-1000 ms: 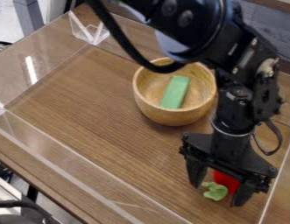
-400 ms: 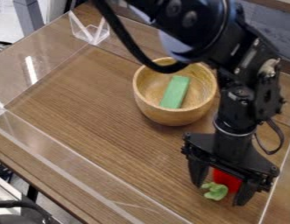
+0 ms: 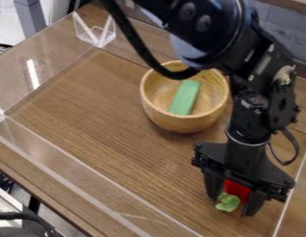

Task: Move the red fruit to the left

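Tool [image 3: 241,205] near bowl [image 3: 175,117] holding green block [image 3: 185,97].

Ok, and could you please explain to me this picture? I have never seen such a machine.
This is one robot arm, black and grey, seen by a single camera looking down at a wooden table. Its gripper, the two-fingered hand, is low at the near right. Between the fingers is the red fruit with its green stem; whether it is already gripped, I cannot tell. Farther back stands a wooden bowl with a green block inside.
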Action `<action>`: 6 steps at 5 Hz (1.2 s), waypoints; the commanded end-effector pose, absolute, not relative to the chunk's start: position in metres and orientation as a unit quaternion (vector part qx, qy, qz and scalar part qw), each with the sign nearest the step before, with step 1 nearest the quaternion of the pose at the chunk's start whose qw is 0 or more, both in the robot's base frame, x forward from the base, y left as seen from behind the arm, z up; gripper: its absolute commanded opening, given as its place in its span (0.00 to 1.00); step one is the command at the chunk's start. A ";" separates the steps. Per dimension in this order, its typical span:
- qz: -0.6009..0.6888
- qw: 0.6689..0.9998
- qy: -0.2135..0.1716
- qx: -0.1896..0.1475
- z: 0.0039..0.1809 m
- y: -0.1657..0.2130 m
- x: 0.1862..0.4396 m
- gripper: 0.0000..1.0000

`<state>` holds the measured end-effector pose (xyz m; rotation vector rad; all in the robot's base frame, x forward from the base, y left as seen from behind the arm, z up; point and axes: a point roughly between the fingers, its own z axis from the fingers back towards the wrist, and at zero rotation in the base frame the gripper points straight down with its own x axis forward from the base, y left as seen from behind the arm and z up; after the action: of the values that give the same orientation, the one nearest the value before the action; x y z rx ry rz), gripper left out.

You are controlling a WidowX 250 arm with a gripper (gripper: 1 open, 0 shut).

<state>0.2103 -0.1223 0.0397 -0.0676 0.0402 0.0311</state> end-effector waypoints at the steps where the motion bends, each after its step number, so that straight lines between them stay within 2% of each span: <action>1: 0.017 0.999 -0.001 -0.045 0.050 -0.128 0.222 1.00; 3: 0.021 0.999 0.001 -0.043 0.049 -0.128 0.222 1.00; 4: 0.022 0.999 0.001 -0.043 0.048 -0.129 0.223 0.00; 5: 0.022 0.999 -0.001 -0.043 0.049 -0.130 0.223 1.00; 6: 0.024 0.999 -0.001 -0.045 0.051 -0.130 0.222 1.00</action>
<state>0.2135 -0.1246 0.0388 -0.0654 0.0420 0.0516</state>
